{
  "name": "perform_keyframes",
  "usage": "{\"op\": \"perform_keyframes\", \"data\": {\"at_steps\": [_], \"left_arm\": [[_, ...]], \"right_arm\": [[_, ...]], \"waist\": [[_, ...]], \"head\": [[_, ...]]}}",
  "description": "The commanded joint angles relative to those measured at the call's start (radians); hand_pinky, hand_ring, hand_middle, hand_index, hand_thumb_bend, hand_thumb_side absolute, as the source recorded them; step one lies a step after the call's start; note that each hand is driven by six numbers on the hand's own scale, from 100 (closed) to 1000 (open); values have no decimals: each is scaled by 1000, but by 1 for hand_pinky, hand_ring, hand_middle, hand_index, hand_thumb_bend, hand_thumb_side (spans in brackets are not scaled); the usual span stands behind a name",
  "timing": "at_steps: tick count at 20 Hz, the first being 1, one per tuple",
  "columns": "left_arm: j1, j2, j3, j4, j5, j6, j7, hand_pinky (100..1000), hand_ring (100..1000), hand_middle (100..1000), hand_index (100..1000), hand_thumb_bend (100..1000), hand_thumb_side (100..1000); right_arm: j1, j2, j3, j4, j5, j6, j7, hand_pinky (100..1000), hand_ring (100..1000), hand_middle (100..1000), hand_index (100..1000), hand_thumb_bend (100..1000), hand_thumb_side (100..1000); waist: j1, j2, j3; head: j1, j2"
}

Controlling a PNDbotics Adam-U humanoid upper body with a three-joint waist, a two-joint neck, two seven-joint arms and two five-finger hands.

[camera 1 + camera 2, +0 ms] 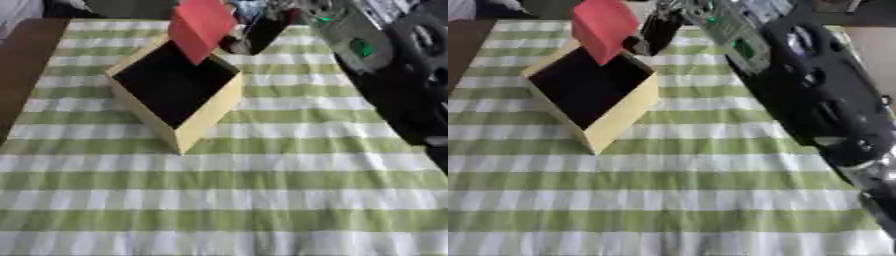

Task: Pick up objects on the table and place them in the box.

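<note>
A yellow-walled box (208, 116) with a black inside stands askew on the far left part of the table. A red block is held above the far corner. My right arm (815, 95) reaches in from the right, across the table's far right side. Its dark hand (658, 31) hangs just beyond the box's far right corner, holding the red block. A small dark round shape (633, 45) shows under the hand; whether it is held I cannot tell. No loose object shows on the cloth. My left hand is out of sight.
A green-and-white striped cloth (262, 200) covers the table. Bare brown tabletop (22, 65) shows along the left edge. Dark clutter lies past the far edge.
</note>
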Motion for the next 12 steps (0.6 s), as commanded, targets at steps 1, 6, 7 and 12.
{"op": "perform_keyframes", "data": {"at_steps": [1, 6, 7, 12], "left_arm": [[-11, 11, -1, -17, 2, -2, -6, 1000, 505, 447, 609, 234, 100], [-19, 7, -8, -17, 8, -2, -12, 1000, 505, 448, 608, 233, 100], [-19, 7, -8, -17, 9, -2, -13, 1000, 505, 448, 608, 232, 100], [-19, 3, -9, -17, 12, -1, -17, 1000, 505, 447, 607, 228, 100]], "right_arm": [[-29, 16, -23, 41, 42, -16, -27, 939, 882, 526, 501, 100, 100], [-36, 82, -56, 115, 88, 13, -31, 937, 880, 524, 508, 100, 100], [-39, 104, -61, 138, 103, 25, -36, 937, 880, 523, 508, 100, 100], [-53, 160, -87, 250, 175, 74, -95, 937, 880, 526, 542, 100, 100]], "waist": [[3, -23, 1], [-3, -20, 19], [-4, -20, 19], [-7, -16, 26]], "head": [[-6, 3], [-53, 0], [-53, 0], [-43, -8]]}}
